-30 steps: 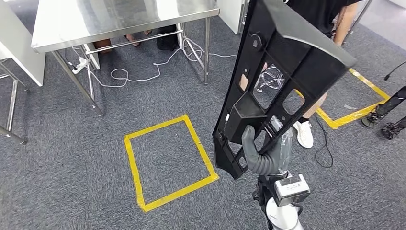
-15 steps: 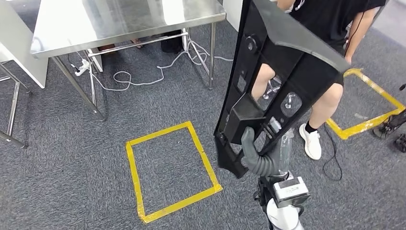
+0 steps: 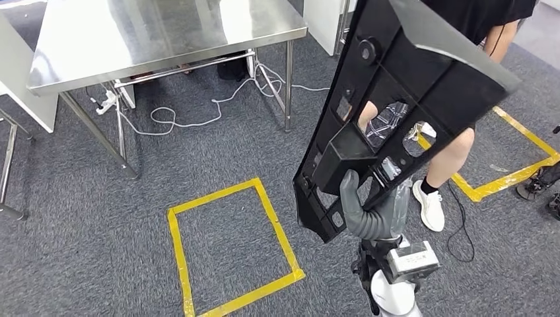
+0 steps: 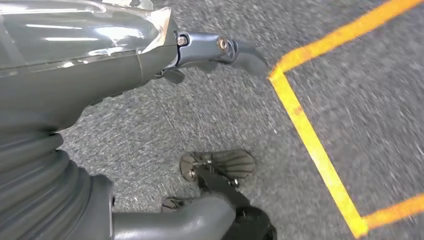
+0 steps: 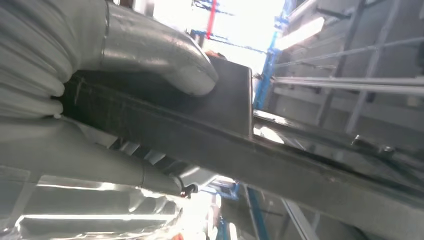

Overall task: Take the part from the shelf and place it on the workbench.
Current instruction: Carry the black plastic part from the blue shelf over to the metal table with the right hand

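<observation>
- The right hand (image 3: 370, 214) grips the long black plastic panel with cut-out windows (image 3: 396, 92) near its lower end, thumb wrapped across the front face, fingers behind.
- The panel is held up in the air over the grey carpet floor (image 3: 99, 251), long axis steeply upright and leaning, its narrow lower end down by the hand, its wide flared end up and away to the right.
- From the right wrist, the thick grey thumb (image 5: 165, 60) presses flat on the panel's dark edge (image 5: 280, 165): a firm hold.
- No readable writing on the panel; the small label on the wrist block (image 3: 413, 259) is too small to read.
- The shiny stainless steel worktop (image 3: 158, 33) stands well apart to the upper left, white cables (image 3: 198, 112) looped on the carpet beneath it.
- A yellow tape rectangle (image 3: 231, 244) marks the floor just left of the panel.
- A person's leg in a white shoe (image 3: 430, 205) stands behind the panel.
- The left hand (image 4: 150, 65) hangs over the carpet holding nothing, dark fingers (image 4: 220, 50) reaching straight out.
</observation>
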You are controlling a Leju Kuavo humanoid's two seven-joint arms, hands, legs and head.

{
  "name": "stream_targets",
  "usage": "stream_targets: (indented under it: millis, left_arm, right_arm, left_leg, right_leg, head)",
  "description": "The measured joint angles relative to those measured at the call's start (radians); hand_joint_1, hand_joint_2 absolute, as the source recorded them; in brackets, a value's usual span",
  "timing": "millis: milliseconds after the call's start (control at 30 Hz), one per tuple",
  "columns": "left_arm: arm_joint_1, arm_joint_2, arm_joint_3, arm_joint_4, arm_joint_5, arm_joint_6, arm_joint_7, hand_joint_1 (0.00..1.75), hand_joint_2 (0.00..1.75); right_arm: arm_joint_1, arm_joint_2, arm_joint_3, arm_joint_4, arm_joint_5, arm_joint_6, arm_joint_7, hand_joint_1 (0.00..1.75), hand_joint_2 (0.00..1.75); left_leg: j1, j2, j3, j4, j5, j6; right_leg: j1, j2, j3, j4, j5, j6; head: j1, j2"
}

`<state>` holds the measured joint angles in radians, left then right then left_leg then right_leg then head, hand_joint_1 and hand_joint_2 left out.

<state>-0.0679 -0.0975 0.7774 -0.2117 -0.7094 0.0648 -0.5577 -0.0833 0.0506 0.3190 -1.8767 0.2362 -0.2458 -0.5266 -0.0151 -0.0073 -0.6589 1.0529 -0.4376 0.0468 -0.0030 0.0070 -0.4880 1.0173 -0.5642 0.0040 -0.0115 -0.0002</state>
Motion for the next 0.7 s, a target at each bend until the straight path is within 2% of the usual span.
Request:
stream_targets:
  millis: [67,133,167,233,267,300,333,400,433,467,533,567,700]
  left_arm:
    - [0.0,-0.002,0.001,-0.001,0.0,-0.002,0.0,0.0,1.75]
    - [-0.002,-0.003,0.002,-0.001,0.0,-0.003,-0.001,0.0,1.75]
    - [-0.003,-0.003,0.002,-0.001,0.0,-0.004,-0.001,0.0,1.75]
    - [-0.004,-0.003,0.003,-0.001,0.0,-0.004,-0.001,0.0,1.75]
    - [-0.004,-0.003,0.003,-0.001,0.0,-0.004,-0.001,0.0,1.75]
    - [-0.004,-0.003,0.003,-0.001,0.0,-0.004,-0.001,0.0,1.75]
    - [-0.004,-0.004,0.003,-0.001,0.0,-0.004,-0.001,0.0,1.75]
    - [-0.003,-0.005,0.003,-0.001,0.0,-0.005,0.0,0.0,1.75]
    - [-0.003,-0.005,0.004,-0.001,0.0,-0.005,0.0,0.0,1.75]
    - [-0.004,-0.006,0.004,-0.001,0.0,-0.005,0.0,0.0,1.75]
    - [-0.004,-0.006,0.004,-0.001,0.0,-0.005,0.0,0.0,1.75]
    - [-0.004,-0.006,0.004,-0.001,0.0,-0.005,0.0,0.0,1.75]
    - [-0.004,-0.006,0.004,-0.001,0.0,-0.005,0.0,0.0,1.75]
  right_arm:
    - [-0.003,0.001,-0.001,-0.005,-0.004,0.0,0.001,1.75,1.75]
    - [-0.008,0.002,-0.002,-0.01,-0.007,0.0,0.001,1.75,1.75]
    - [-0.01,0.002,-0.003,-0.01,-0.008,0.0,0.001,1.75,1.75]
    - [-0.01,0.001,-0.004,-0.011,-0.01,0.0,0.002,1.75,1.75]
    - [-0.009,0.0,-0.005,-0.011,-0.011,0.0,0.002,1.75,1.75]
    - [-0.008,-0.001,-0.006,-0.011,-0.012,0.0,0.003,1.75,1.75]
    - [-0.007,-0.002,-0.006,-0.011,-0.012,0.0,0.003,1.75,1.75]
    - [-0.008,-0.002,-0.006,-0.011,-0.012,0.0,0.004,1.75,1.75]
    - [-0.008,-0.002,-0.007,-0.011,-0.012,0.0,0.004,1.75,1.75]
    - [-0.009,-0.002,-0.007,-0.011,-0.012,0.0,0.004,1.75,1.75]
    - [-0.009,-0.002,-0.008,-0.011,-0.012,0.0,0.004,1.75,1.75]
    - [-0.009,-0.002,-0.008,-0.011,-0.012,0.0,0.004,1.75,1.75]
    - [-0.009,-0.002,-0.008,-0.011,-0.012,0.0,0.004,1.75,1.75]
  left_leg:
    - [0.005,-0.002,0.019,-0.019,0.006,0.003]
    - [0.011,-0.001,0.037,-0.036,0.005,0.01]
    - [0.01,-0.001,0.043,-0.039,0.002,0.014]
    - [0.01,-0.001,0.053,-0.04,-0.008,0.019]
    - [0.01,-0.003,0.061,-0.04,-0.014,0.019]
    - [0.01,-0.005,0.07,-0.039,-0.022,0.019]
    - [0.01,-0.007,0.08,-0.039,-0.03,0.017]
    - [0.009,-0.011,0.101,-0.039,-0.048,0.011]
    - [0.007,-0.013,0.108,-0.038,-0.059,0.007]
    - [0.005,-0.014,0.112,-0.036,-0.068,0.002]
    - [0.001,-0.015,0.116,-0.034,-0.08,-0.005]
    - [0.002,-0.015,0.116,-0.035,-0.08,-0.006]
    - [0.002,-0.015,0.116,-0.035,-0.08,-0.006]
  right_leg:
    - [0.003,-0.003,0.001,0.005,-0.012,0.009]
    - [0.004,-0.005,-0.017,0.052,-0.032,0.011]
    - [0.003,-0.006,-0.043,0.096,-0.046,0.01]
    - [0.002,-0.005,-0.122,0.214,-0.076,0.01]
    - [0.001,-0.005,-0.163,0.263,-0.08,0.014]
    - [0.0,-0.006,-0.191,0.283,-0.067,0.021]
    - [-0.001,-0.006,-0.199,0.263,-0.037,0.031]
    - [-0.006,-0.006,-0.174,0.138,0.053,0.049]
    - [-0.008,-0.007,-0.156,0.078,0.089,0.049]
    - [-0.008,-0.007,-0.142,0.038,0.11,0.043]
    - [-0.008,-0.007,-0.131,0.02,0.117,0.028]
    - [-0.008,-0.007,-0.13,0.021,0.116,0.024]
    - [-0.008,-0.007,-0.13,0.021,0.116,0.024]
  head:
    - [-0.001,0.0]
    - [0.0,0.0]
    - [0.0,0.0]
    - [0.0,0.0]
    - [0.0,0.0]
    - [0.0,0.0]
    - [0.0,0.0]
    - [0.001,0.0]
    - [0.002,0.0]
    - [0.001,0.0]
    - [-0.002,0.0]
    - [-0.004,0.0]
    - [-0.004,0.0]
